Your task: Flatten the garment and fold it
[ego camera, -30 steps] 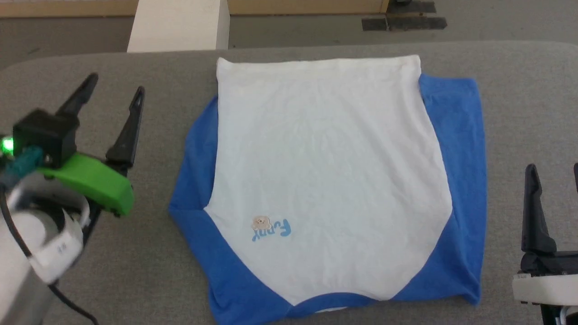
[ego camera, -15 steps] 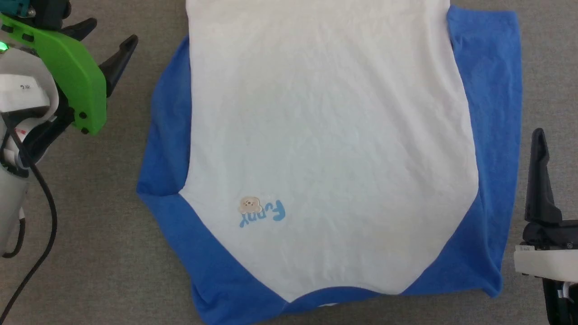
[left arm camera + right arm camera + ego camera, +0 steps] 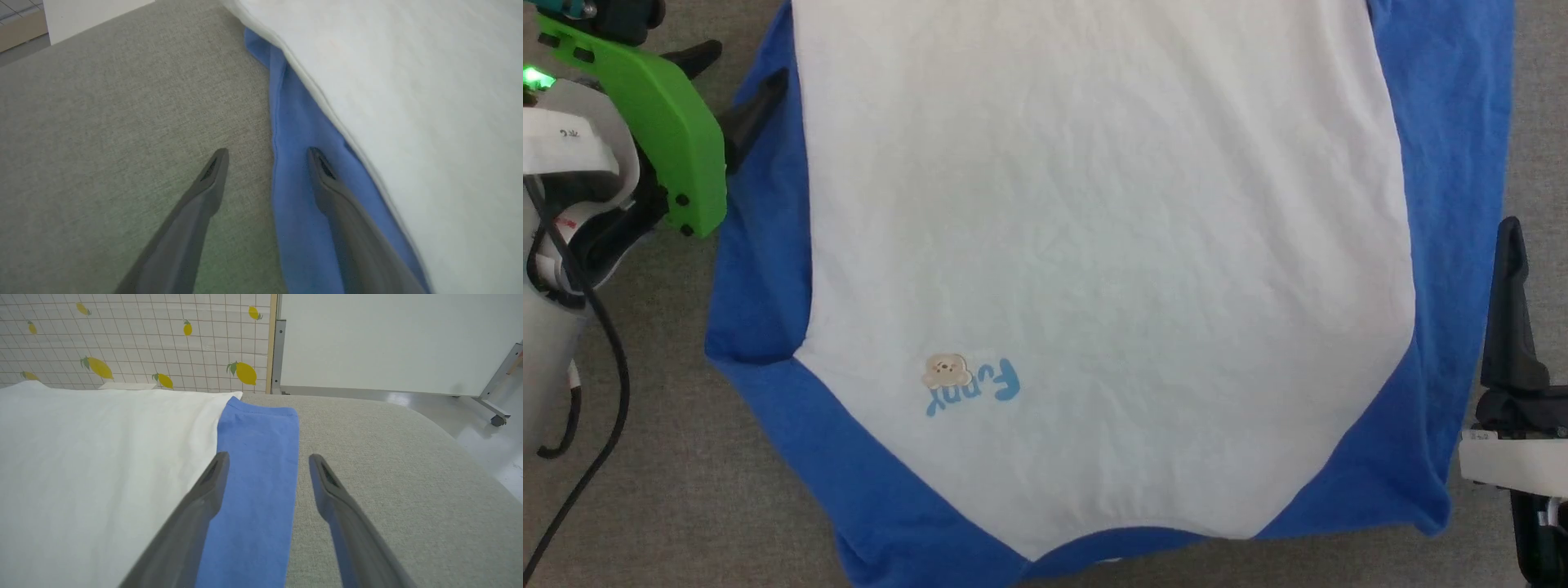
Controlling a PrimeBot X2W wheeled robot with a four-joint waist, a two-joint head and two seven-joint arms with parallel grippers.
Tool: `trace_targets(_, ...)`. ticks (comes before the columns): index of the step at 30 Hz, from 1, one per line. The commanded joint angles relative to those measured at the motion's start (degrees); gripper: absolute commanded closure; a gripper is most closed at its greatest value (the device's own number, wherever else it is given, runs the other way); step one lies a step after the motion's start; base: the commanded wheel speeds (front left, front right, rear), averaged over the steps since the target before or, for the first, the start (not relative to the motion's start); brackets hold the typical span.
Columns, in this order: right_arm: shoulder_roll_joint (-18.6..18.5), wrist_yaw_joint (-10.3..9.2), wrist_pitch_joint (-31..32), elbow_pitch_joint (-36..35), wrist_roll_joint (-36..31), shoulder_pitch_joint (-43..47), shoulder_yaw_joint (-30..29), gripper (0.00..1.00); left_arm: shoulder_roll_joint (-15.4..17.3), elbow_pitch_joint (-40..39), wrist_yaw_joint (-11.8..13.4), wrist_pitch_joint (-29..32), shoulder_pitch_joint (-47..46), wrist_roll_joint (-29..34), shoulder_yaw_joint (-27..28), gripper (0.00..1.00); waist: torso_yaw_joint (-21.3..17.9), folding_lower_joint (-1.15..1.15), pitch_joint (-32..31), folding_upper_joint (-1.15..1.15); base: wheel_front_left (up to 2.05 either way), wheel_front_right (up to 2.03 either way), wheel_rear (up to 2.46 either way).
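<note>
1. Folding looks begun: the garment (image 3: 1094,245) lies flat mid-frame on the grey table (image 3: 645,490).
2. Left gripper (image 3: 267,152), upper left, stands spread astride its blue edge; right gripper (image 3: 268,456), lower right, likewise.
3. Next, probably: pinch both edges.

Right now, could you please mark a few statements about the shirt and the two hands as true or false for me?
1. The garment lies spread with its printed side up. True.
2. The left hand is shut on the blue sleeve. False: its jaws stand open, one finger over the blue edge and the other over the grey table, gripping nothing.
3. The right hand is open at the garment's blue edge. True.
4. The cartoon patch sits on blue fabric. False: it sits on the white panel, next to the light-blue word.
</note>
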Motion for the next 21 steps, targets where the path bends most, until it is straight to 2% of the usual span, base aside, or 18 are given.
trace_targets(1,0.08,-0.09,0.10,-0.03,-0.25,-1.38,0.13,0.00,-0.34,0.10,-0.43,0.49,-1.29,-0.02,-0.41,0.00,0.04,-0.01,0.79,0.00,0.00,0.00,0.00)
trace_targets(5,0.08,-0.09,0.37,-0.19,-0.38,-2.14,0.49,0.00,-0.01,0.84,-0.51,1.20,-1.67,1.15,-1.95,0.00,-0.04,-0.01,1.79,0.00,0.00,0.00,0.00)
trace_targets(6,0.08,-0.09,0.39,-0.24,-0.40,-2.31,0.52,0.00,-0.12,1.07,-0.52,1.16,-1.72,1.25,-2.19,0.07,-0.08,-0.01,2.01,0.00,0.00,0.00,0.00)
trace_targets(7,0.08,-0.09,0.44,-0.32,-0.46,-2.50,0.55,0.00,-0.33,1.36,-0.54,1.09,-1.75,1.26,-2.45,0.51,-0.15,-0.01,2.35,0.00,0.00,0.00,0.00)
trace_targets(8,0.08,-0.09,0.51,-0.33,-0.54,-2.64,0.54,0.00,-0.54,1.61,-0.56,0.98,-1.80,1.26,-2.67,0.71,-0.20,-0.01,2.56,0.00,0.00,0.00,0.00)
trace_targets(9,0.08,-0.09,0.59,-0.33,-0.64,-2.77,0.51,0.00,-0.80,1.84,-0.59,0.81,-1.88,1.26,-3.01,1.00,-0.26,-0.01,2.86,0.00,0.00,0.00,0.00)
trace_targets(16,0.08,-0.09,0.63,0.25,-0.61,-2.97,-0.04,0.00,-2.04,3.89,-0.37,-3.97,-3.51,1.71,-2.29,1.00,-0.19,-0.01,3.18,0.00,0.00,0.00,0.00)
trace_targets(21,0.08,-0.09,0.56,1.91,-0.47,-2.58,-0.17,0.00,-2.02,5.02,1.35,-8.89,-3.31,0.96,0.80,1.00,1.14,-0.01,-0.78,0.00,0.00,0.00,0.00)
